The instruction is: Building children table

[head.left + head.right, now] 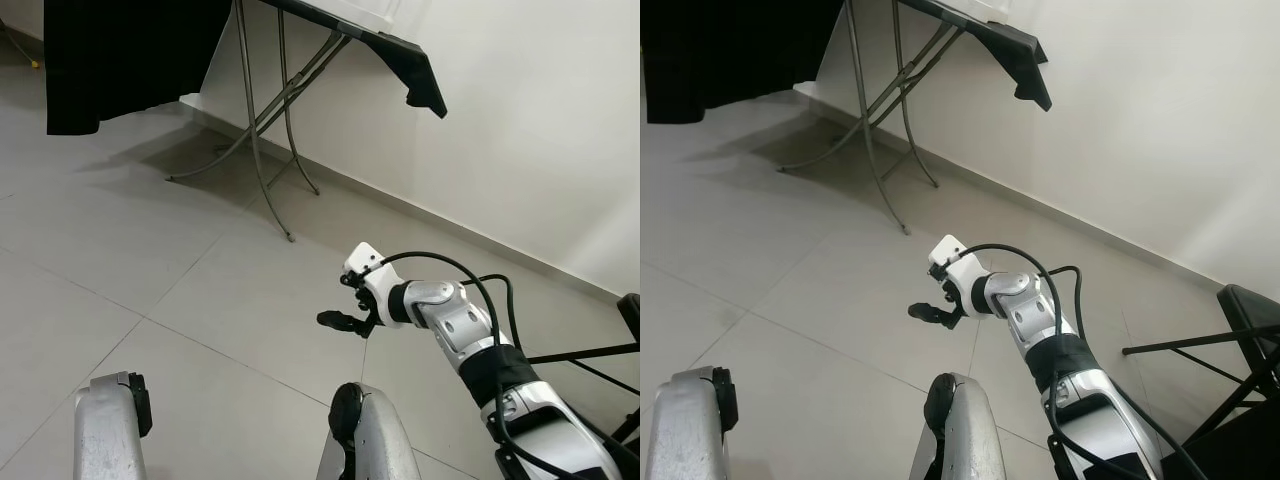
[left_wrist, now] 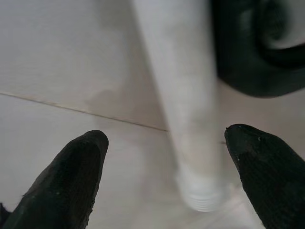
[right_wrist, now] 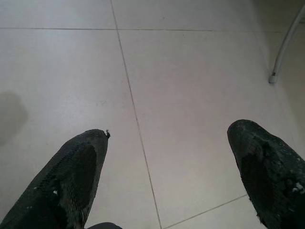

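A white round table leg with a threaded end appears blurred above the pale floor in the left wrist view. It sits in the gap between the spread fingers of my left gripper, which is open; I cannot tell whether it touches them. My right arm reaches forward over bare floor tiles, and its right gripper is open with nothing between its fingertips.
A folding table with thin metal legs and a black cloth stands by the white wall ahead-left. A black stand is at the right. A dark rounded object is beside the white leg. One metal foot rests on the tiles.
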Tool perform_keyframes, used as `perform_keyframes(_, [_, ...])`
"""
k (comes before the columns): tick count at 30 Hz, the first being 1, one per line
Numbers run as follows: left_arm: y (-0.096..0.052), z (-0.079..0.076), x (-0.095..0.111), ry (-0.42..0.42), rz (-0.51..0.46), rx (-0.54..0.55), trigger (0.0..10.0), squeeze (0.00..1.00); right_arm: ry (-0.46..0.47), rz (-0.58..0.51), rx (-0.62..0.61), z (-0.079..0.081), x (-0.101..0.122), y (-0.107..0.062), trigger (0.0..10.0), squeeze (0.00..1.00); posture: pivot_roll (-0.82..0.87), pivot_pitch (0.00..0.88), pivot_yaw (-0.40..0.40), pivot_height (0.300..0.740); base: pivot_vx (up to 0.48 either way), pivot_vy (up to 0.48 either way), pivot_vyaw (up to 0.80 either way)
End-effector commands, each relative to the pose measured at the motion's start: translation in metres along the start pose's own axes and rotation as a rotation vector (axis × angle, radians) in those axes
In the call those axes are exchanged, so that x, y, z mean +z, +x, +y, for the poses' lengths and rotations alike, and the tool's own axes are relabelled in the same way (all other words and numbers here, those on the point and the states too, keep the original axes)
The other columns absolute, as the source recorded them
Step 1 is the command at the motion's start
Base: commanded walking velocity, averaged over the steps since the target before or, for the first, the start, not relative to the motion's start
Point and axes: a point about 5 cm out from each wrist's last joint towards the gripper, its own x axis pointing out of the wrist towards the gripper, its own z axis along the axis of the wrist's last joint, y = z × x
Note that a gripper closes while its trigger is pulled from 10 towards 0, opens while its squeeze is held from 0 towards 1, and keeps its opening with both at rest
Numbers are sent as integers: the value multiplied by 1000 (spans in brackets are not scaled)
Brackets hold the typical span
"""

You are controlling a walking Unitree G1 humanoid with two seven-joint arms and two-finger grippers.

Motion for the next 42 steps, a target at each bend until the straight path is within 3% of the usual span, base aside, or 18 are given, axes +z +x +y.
perform_keyframes(1, [-1,-11,2,-12,-1,-58,10000,0,0,36,-12,-4,-10,-5,10000,0,119,0,-345,300,0,0,0])
perform_keyframes(5, [-5,-14,5,-47,-20,-102,10000,0,-3,40,-7,-3,-11,-4,10000,0,119,0,-343,300,0,0,0])
perform_keyframes(10, [1,-25,-3,-82,4,-164,10000,0,-8,39,-1,-2,-11,-3,10000,0,114,0,-342,300,0,0,0])
perform_keyframes(16, [16,-22,-14,-108,-15,-31,10000,0,-9,32,2,-1,-10,-3,10000,0,94,0,-348,300,0,0,0])
perform_keyframes(19, [21,-23,-18,-68,-47,54,10000,0,-7,27,14,2,-10,-3,10000,0,71,0,-356,300,0,0,0])
perform_keyframes(34, [29,-39,-19,-102,-134,82,10000,0,-17,26,10,-1,-9,-12,10000,0,-5,0,-378,300,0,0,0])
perform_keyframes(41, [29,-32,-19,-122,-194,160,10000,0,-20,0,29,2,-2,-23,10000,0,-89,15,-400,300,0,0,0])
perform_keyframes(42, [29,-31,-19,-124,-196,165,941,0,-19,2,31,2,-3,-26,10000,0,-118,30,-400,300,0,0,0])
